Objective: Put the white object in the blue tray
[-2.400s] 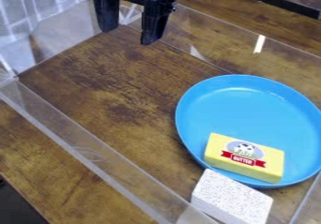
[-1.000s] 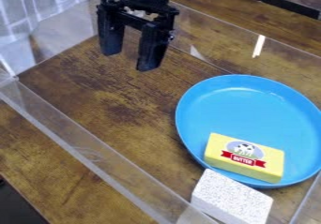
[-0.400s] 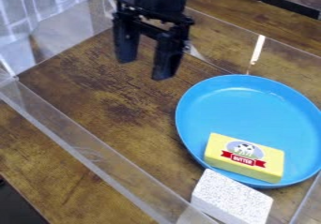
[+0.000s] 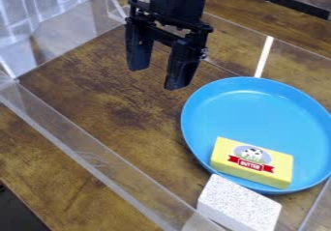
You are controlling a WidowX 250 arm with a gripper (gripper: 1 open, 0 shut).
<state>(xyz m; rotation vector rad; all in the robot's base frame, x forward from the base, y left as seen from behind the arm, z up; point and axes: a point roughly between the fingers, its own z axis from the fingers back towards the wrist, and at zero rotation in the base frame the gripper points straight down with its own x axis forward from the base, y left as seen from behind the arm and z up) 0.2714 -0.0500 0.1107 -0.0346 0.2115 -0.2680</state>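
Note:
The white object [image 4: 238,205], a small speckled sponge-like block, lies on the wooden table at the bottom edge, just outside the rim of the blue tray [image 4: 246,104]. The tray, a wide round plate, fills the right side. A yellow block [image 4: 254,162] with a red-and-white label rests inside it near the front. My gripper [image 4: 159,69] hangs open above the table, left of the tray's far rim, with nothing between its black fingers [image 4: 183,69]. It is well apart from the white object.
Clear plastic walls [image 4: 77,148] border the wooden surface along the left and front. A white strip [image 4: 265,50] shows behind the tray. Bare wood [image 4: 123,119] lies between the gripper and the front wall.
The gripper has moved down and to the right across the frames, toward the tray, staying open. The white object and yellow block have not moved.

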